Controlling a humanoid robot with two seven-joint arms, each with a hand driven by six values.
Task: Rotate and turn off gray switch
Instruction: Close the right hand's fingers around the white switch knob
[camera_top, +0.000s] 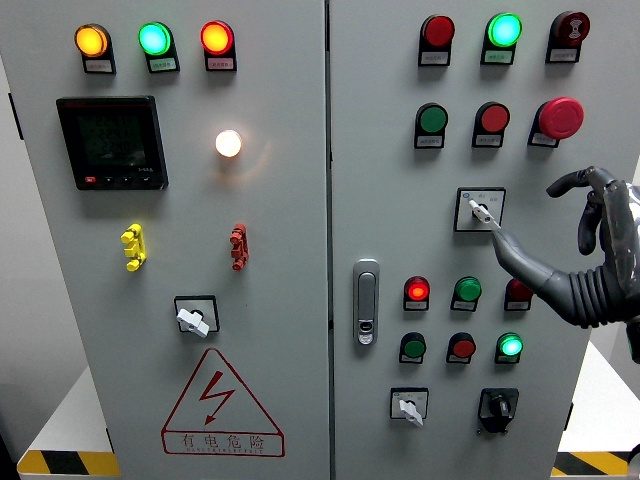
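Note:
A gray rotary switch sits on a white square plate in the upper part of the right cabinet door, its lever pointing down and to the right. My right hand reaches in from the right edge. One long finger stretches toward the switch, its tip touching or just short of the lever's lower end. The other fingers arch above, apart from the panel, and hold nothing. My left hand does not show.
Two more gray switches sit lower: one on the left door, one at the right door's bottom, beside a black knob. A red mushroom button is just above my hand. A door handle stands left of the lamps.

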